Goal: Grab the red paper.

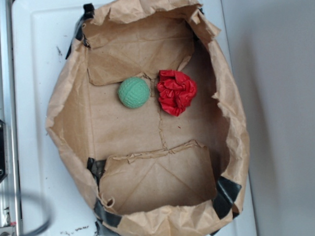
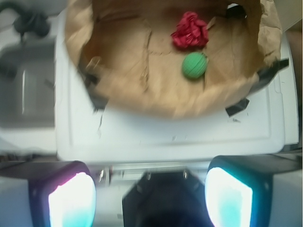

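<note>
Gripper (image 2: 150,198) wide apart, empty, fingers (image 2: 71,201) spread

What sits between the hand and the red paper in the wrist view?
The brown bag's near wall, then the green ball, lie between the open hand and the red paper.

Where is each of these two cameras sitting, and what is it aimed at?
Exterior: overhead, looking straight down into the brown paper bag; no gripper in view.
Wrist: on the arm, looking past the open gripper towards the bag from outside it.
Shared: the red paper beside the green ball.
</note>
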`<state>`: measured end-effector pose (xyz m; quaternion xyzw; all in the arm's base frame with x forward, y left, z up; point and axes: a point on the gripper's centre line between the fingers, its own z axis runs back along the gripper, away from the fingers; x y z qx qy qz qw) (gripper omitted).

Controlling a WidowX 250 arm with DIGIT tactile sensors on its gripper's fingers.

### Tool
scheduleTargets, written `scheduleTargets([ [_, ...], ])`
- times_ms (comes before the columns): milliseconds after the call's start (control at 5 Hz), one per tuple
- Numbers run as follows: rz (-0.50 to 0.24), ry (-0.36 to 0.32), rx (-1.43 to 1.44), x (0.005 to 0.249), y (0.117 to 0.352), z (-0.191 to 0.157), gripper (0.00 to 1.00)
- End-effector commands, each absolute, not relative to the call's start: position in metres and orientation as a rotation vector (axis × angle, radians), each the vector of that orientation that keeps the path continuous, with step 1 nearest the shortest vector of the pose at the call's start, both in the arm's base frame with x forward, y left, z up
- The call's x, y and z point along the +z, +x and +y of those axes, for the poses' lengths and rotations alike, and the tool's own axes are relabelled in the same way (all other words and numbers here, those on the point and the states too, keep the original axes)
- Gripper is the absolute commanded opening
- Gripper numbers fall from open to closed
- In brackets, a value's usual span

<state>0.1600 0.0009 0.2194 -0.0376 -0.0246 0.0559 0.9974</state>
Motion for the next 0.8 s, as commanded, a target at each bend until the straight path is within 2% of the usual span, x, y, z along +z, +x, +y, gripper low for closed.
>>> scheduleTargets([
  [0, -0.232, 0.054, 0.055, 0.199, 0.221, 0.021, 1.0],
  [200, -0.198, 0.008, -0.096, 0.16, 0.256, 0.034, 1.0],
  [600, -0.198, 0.008, -0.096, 0.16, 0.256, 0.034, 1.0],
])
